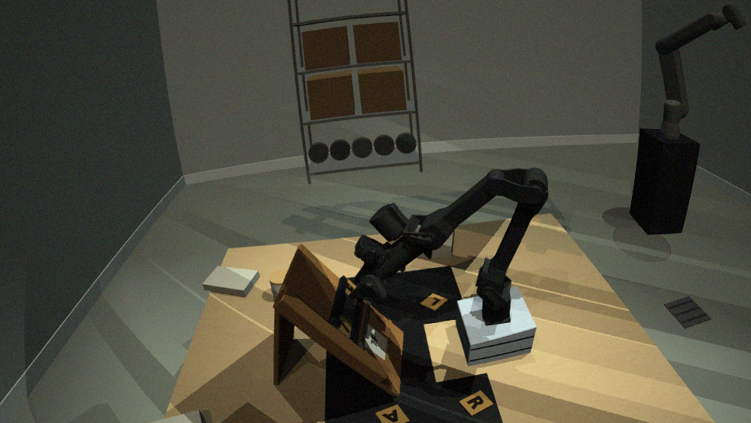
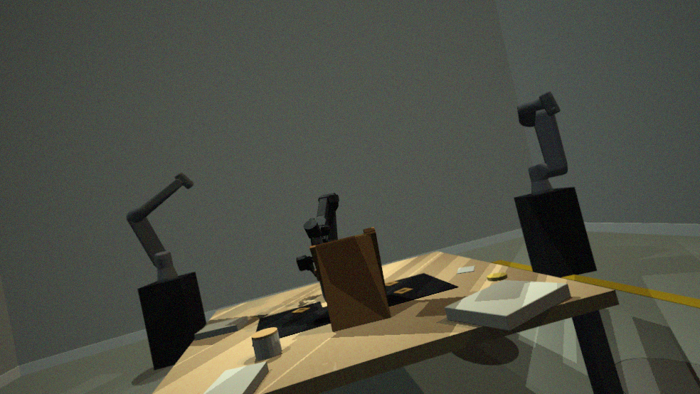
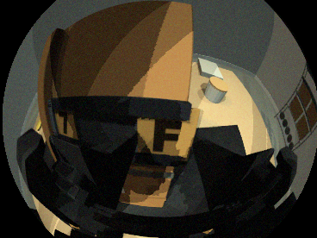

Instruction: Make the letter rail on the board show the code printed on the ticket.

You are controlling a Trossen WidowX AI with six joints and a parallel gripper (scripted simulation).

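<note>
The brown board (image 1: 311,276) (image 2: 350,284) (image 3: 129,56) leans with a dark letter rail (image 3: 116,105) across it. A tile that looks like T (image 1: 344,327) (image 3: 65,122) sits at the rail's far left end. My gripper (image 3: 165,137) is shut on the F tile (image 3: 165,134), upright and mostly inside the rail's open right end; its right edge sticks out a little. A dark finger hides the rail between the two tiles. The L tile (image 1: 433,301) (image 2: 300,310), R tile (image 1: 477,402) and A tile (image 1: 392,414) lie on black mats. The ticket (image 1: 375,342) is partly hidden and unreadable.
A round tin (image 2: 267,344) (image 3: 215,90) stands behind the board's open end. A pale block (image 1: 230,281) (image 3: 209,68) lies beyond it. A large pale slab (image 2: 506,303) and a yellow disc (image 2: 496,276) lie on the board's other side.
</note>
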